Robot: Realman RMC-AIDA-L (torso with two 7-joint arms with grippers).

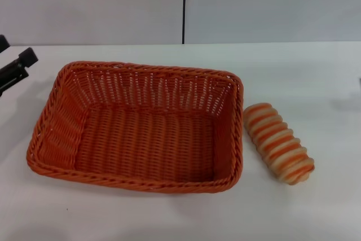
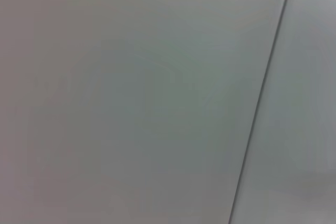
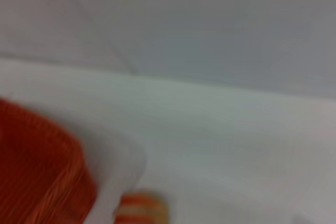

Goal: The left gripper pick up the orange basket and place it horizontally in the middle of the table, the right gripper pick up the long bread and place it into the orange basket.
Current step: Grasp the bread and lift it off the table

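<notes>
The orange basket [image 1: 141, 128] lies lengthwise across the middle of the white table [image 1: 316, 77], empty and upright. The long bread [image 1: 278, 142] rests on the table just right of the basket, its striped top up, and touches nothing. My left gripper [image 1: 17, 66] shows only partly at the far left edge, above the table, clear of the basket's left rim and holding nothing. The right gripper is out of sight in all views. In the right wrist view a corner of the orange basket [image 3: 37, 171] and one end of the long bread [image 3: 140, 209] appear. The left wrist view shows only wall.
A grey wall with a dark vertical seam [image 1: 184, 7] runs behind the table's far edge. Bare white tabletop lies to the right of the bread and in front of the basket.
</notes>
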